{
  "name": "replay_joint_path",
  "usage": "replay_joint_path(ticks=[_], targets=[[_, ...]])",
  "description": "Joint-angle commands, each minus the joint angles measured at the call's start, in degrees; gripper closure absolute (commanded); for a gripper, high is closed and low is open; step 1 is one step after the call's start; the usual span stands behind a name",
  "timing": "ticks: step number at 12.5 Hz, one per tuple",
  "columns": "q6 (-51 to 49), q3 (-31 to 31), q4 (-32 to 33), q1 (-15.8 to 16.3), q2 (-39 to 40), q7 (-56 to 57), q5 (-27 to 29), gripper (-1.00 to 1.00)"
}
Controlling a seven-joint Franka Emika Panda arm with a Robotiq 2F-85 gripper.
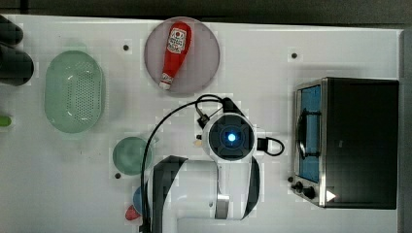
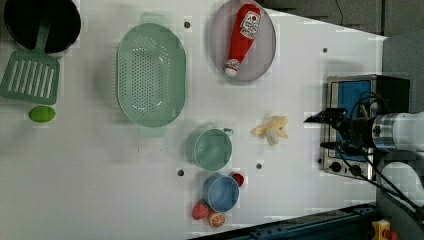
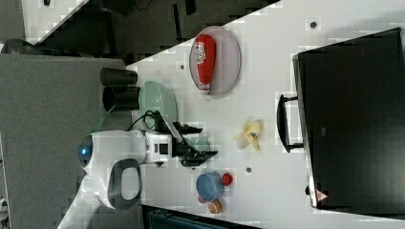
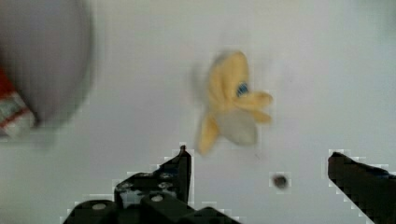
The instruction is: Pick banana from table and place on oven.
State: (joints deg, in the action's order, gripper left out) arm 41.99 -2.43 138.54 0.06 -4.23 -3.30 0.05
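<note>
The big white surface [image 2: 300, 60] holds everything. The oven [image 1: 362, 141] is the biggest thing on it, a black box with a blue glass door, and it stands at the top view's right. Its flat black top is bare, so there is room for the banana there. Next biggest is the green strainer basket [image 2: 150, 75], then the gray plate [image 2: 265, 55] with a red ketchup bottle [image 2: 241, 37] lying on it. The teal cup [image 2: 212, 149] and the blue cup [image 2: 221, 193] are smaller. The banana [image 2: 271, 129] is small and pale yellow, with its peel flaps spread out. It lies on the surface between the teal cup and the oven, touching neither. The gripper [image 4: 259, 170] hangs above the surface near the banana with its two fingers [image 4: 180, 170] wide apart, and it holds nothing. I think the grab has not happened yet. The banana looks off to one side of the gap between the fingers. If the arm goes straight down, one finger could land on a peel flap and push the banana away. The flaps are bumpy, so the banana could also slip out on the way up to the oven.
</note>
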Motion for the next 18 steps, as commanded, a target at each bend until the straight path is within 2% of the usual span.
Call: replay_joint_path(ticks=[1, 6, 10, 11, 16, 17, 18], targets=[[6.7, -0.9, 1.3, -0.9, 5.5, -1.5, 0.2, -1.00], [18.4, -0.9, 1.9, -0.7, 16.8, -1.7, 0.3, -1.00], [25.4, -0.6, 2.2, -0.6, 22.8, -1.7, 0.3, -1.00], [26.0, -0.3, 2.1, -0.6, 23.3, -1.7, 0.3, -0.93], [26.0, -0.2, 2.1, -0.6, 23.3, -2.0, 0.4, 0.28], [26.0, -0.2, 2.1, -0.6, 23.3, -2.0, 0.4, 0.50], [26.0, -0.1, 2.1, -0.6, 23.3, -2.0, 0.4, 0.64]])
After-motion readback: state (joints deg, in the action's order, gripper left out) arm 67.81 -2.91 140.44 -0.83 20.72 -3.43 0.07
